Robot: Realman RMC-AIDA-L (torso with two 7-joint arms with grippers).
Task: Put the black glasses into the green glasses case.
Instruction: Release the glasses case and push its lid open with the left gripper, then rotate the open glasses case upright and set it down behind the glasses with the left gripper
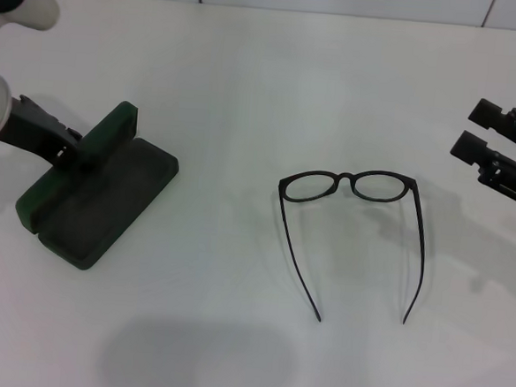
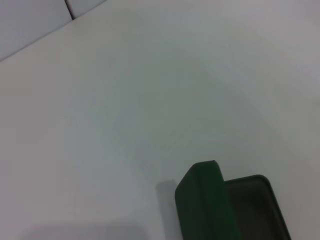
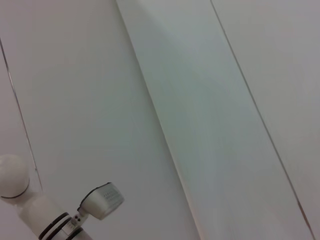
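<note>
The green glasses case [image 1: 98, 202] lies open at the left of the table, dark inside facing up, lid [image 1: 110, 133] standing upright. My left gripper [image 1: 73, 150] reaches in from the left and is closing on the lid's end. The left wrist view shows the lid [image 2: 202, 205] and part of the interior. The black glasses [image 1: 351, 187] lie in the middle, lenses away from me, both temple arms spread toward the front edge. My right gripper [image 1: 477, 129] hovers open and empty at the far right, apart from the glasses.
The white table [image 1: 248, 86] carries nothing else. A tiled wall seam runs along its far edge. The right wrist view shows only white panels and part of a white arm joint [image 3: 15, 175].
</note>
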